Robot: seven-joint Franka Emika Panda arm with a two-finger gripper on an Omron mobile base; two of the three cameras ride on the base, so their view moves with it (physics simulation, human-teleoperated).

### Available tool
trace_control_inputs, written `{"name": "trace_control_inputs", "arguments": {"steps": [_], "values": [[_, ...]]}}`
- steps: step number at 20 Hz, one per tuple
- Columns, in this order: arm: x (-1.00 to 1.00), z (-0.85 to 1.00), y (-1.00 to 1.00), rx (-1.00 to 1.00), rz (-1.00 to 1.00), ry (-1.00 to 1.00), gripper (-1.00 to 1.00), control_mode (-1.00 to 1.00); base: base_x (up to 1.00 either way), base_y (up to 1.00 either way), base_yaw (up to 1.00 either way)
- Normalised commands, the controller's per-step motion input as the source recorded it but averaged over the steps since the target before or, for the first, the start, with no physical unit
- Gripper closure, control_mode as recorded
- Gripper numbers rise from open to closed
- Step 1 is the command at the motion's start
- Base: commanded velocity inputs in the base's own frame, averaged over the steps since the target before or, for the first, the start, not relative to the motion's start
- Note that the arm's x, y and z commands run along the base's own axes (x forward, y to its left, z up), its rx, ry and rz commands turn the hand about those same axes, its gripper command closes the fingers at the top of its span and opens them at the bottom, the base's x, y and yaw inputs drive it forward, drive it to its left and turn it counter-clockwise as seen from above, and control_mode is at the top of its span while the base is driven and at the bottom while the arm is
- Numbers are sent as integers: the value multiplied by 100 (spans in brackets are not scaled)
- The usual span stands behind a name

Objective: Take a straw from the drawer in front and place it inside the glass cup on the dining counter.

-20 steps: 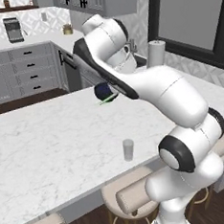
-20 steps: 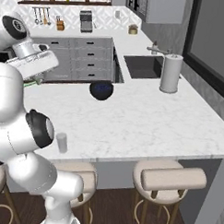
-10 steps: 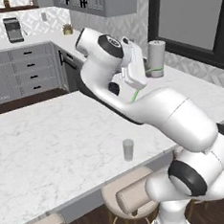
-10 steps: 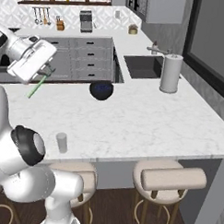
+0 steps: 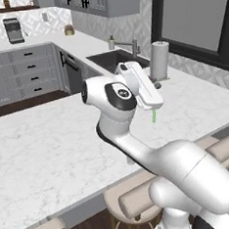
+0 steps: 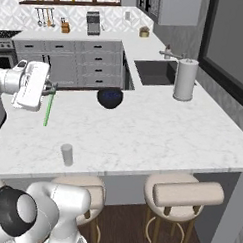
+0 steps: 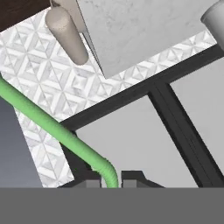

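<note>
Grey cabinet drawers (image 6: 91,62) with black handles along back wall, patterned white tile backsplash (image 6: 73,14) above. Dark sink (image 6: 155,72) right of jaws, large black-framed window (image 6: 229,45) beyond it. Tan round stools (image 6: 183,194) below jaws on dark wood floor (image 6: 124,228). Even, flat light.

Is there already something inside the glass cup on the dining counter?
No. The glass cup stands empty on the dining counter. The straw hangs from the shut gripper, above the counter and apart from the cup.
</note>
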Motion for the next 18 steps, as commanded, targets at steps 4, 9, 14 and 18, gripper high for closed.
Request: {"name": "trace_control_inputs", "arguments": {"steps": [4,9,14,18], "values": [[0,-26,24,-3,11,1,100,-100,0,0,0],[2,-17,39,0,9,3,100,-100,0,0,0],[9,-28,24,-2,3,0,100,-100,0,0,0],[5,-40,1,-5,0,0,100,-100,0,0,0]]}}
